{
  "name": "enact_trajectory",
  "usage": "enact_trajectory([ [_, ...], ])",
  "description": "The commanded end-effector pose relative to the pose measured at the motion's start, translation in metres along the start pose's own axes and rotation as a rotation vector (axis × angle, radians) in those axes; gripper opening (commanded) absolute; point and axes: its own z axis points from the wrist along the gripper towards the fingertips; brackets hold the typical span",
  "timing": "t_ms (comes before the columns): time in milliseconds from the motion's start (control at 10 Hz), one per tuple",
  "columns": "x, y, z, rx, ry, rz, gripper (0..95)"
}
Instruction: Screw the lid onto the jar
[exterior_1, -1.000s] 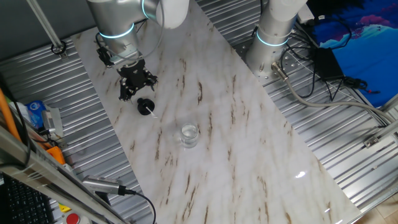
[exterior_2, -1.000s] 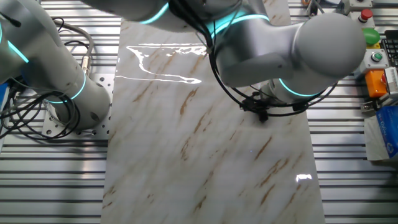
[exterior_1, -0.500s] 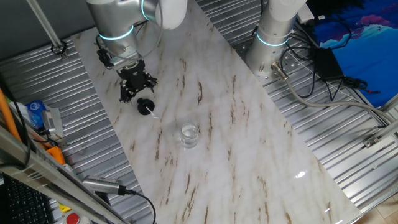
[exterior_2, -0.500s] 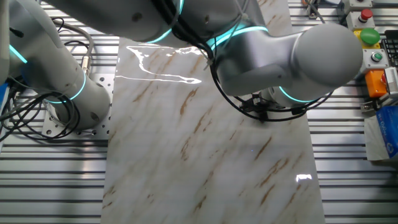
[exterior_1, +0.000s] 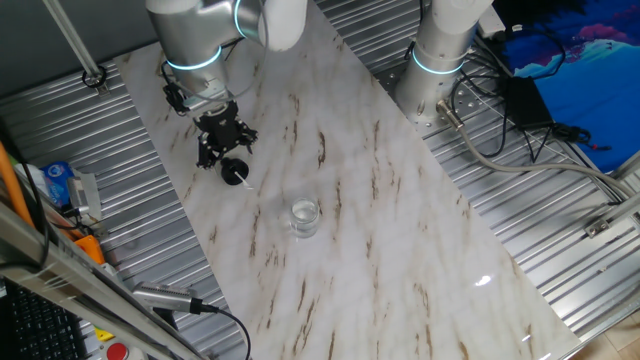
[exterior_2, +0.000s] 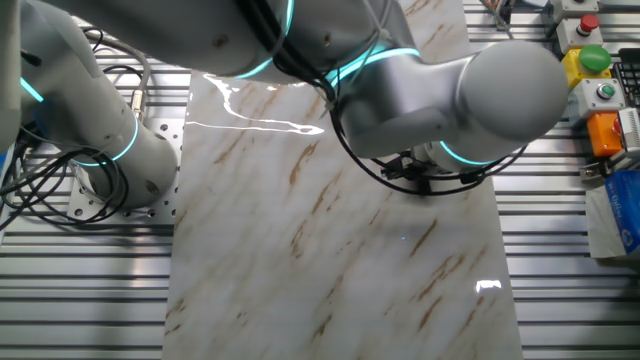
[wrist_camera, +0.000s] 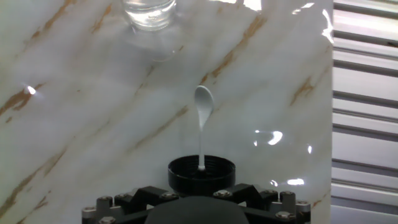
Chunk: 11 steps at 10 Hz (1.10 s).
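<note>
Item 1: lid — black, round, lay on marble table w/ hollow side up, near table's far-left corner in one fixed view.
Item 2: white spoon — handle end rested inside lid, bowl end on tabletop, pointing toward jar.
Item 3: jar — clear glass, upright, mouth uncovered, approx. mid-table, well apart from lid; only its lower part showed at top edge of hand view.
Item 4: gripper — black, hung just beside/above lid, not touching it as far as visible. Jaw state: wide open.
Item 5: other fixed view — arm's grey body blocked lid, jar & gripper.
</note>
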Motion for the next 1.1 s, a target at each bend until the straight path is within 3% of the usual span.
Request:
enact_trajectory([
  [100, 0.0002, -0.0009, 0.0014, 0.001, 0.001, -0.003, 95.0],
  [1100, 0.0000, -0.0007, 0.0088, 0.009, -0.002, -0.011, 95.0],
])
